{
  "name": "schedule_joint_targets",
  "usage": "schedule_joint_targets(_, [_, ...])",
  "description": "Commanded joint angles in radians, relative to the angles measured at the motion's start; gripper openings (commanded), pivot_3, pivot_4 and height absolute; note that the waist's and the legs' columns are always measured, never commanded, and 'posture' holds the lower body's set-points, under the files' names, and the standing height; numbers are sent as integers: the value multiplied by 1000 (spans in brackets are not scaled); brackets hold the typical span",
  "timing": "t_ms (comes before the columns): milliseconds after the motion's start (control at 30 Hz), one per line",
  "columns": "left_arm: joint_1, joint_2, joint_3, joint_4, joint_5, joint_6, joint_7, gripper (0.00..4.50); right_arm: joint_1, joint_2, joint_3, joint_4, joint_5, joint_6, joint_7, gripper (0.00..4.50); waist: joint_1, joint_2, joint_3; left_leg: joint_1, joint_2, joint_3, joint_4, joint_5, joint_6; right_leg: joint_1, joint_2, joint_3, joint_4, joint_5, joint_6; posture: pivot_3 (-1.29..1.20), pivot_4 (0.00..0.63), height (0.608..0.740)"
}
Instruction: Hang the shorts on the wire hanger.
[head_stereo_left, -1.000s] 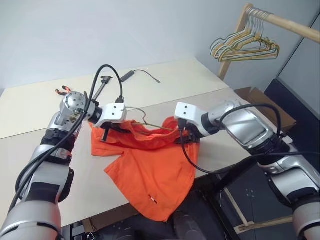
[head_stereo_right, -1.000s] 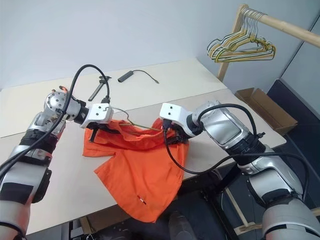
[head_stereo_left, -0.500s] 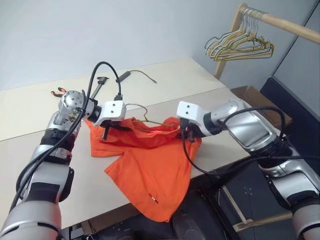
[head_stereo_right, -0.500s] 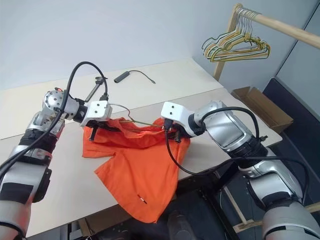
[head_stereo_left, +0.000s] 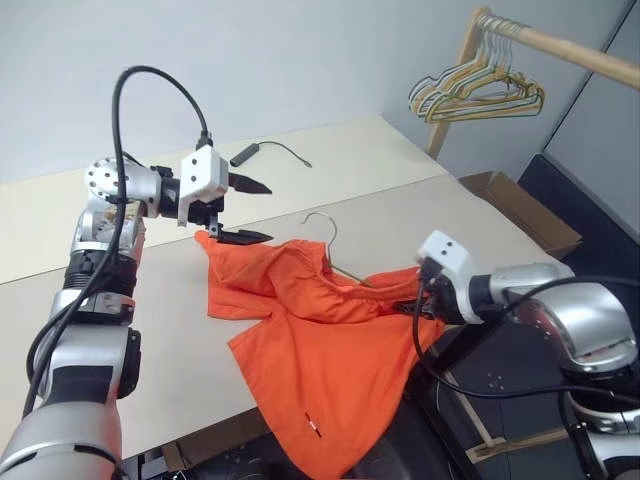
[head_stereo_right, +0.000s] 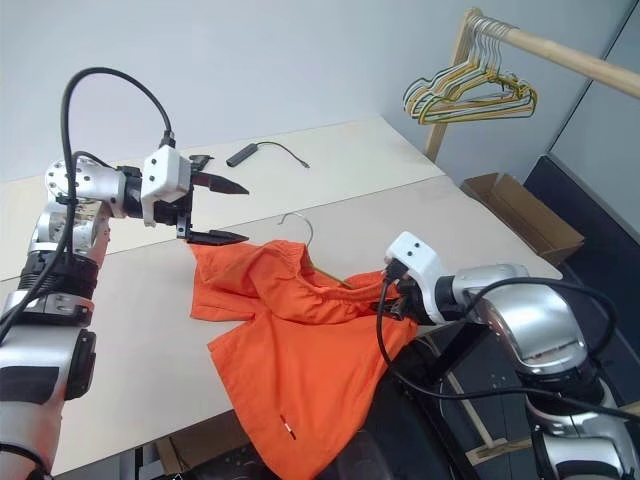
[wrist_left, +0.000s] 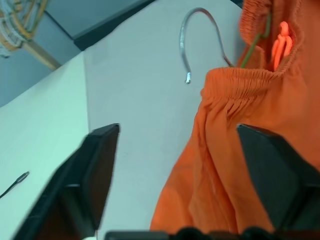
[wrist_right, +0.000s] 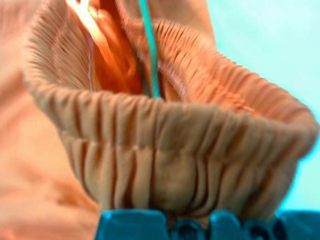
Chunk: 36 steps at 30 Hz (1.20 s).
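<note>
Left gripper (head_stereo_right: 213, 211) is letting go and lifting, jaws wide.
Right gripper (head_stereo_right: 400, 300) is pinching the shorts (head_stereo_right: 300, 340) waistband; the wire hanger (head_stereo_right: 303, 240) is lying between both.

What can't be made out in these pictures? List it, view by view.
- Hanger: in the eye views the hook and a short stretch of wire show; the shorts cover the rest.
- Small white mark on the shorts: eye views, too small to read.
- Rack: eye views, cut off by the right edge.
- Hanger bunch: eye views, too tangled to count.
</note>
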Motion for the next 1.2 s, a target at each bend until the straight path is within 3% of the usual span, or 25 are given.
schedule_joint_targets(33, [41, -12, 3, -70, -21, 1, 13, 4481, -11, 24, -5, -56, 27, 27, -69, 873, -9, 1, -1, 0, 0, 0, 0, 0, 0, 0, 0, 0, 0, 0, 0, -355, 29, 740])
schedule_joint_targets(333, [80, -5, -49, -104, 4, -2, -51, 4481, -43, -32, 120, -28, 32, -67, -100, 873, -39, 1, -1, 0, -1, 0, 0, 0, 0, 1, -1, 0, 0, 0, 0, -330, 30, 740])
schedule_joint_targets(500, [25, -28, -147, 50, 107, -160, -106, 4481, -50, -91, 191, -39, 14, -161, -84, 873, -42, 1, -1, 1, -2, 0, 0, 0, 0, 1, 0, 0, -1, -1, 1, -317, 28, 740])
schedule_joint_targets(767, [-157, -181, -216, 390, 240, -306, -24, 4481, -94, -107, 238, -47, 21, -221, -77, 873, -39, 1, -2, 0, -7, -1, 0, 0, 0, 1, -5, 0, -5, -2, 4, -336, 23, 740])
schedule_joint_targets(1133, [-206, -213, -319, 559, 399, -464, -58, 4481, -113, -106, 239, -71, 31, -232, -73, 873, -54, 1, -2, 0, -7, -1, 0, 0, 1, 1, -5, 0, -5, -2, 4, -365, 15, 740])
schedule_joint_targets(1200, [-203, -213, -313, 571, 411, -467, -30, 3904, -115, -103, 236, -71, 32, -231, -74, 873, -55, 1, -2, 0, -7, -1, 0, 0, 1, 1, -6, 0, -5, -2, 4, -366, 14, 740])
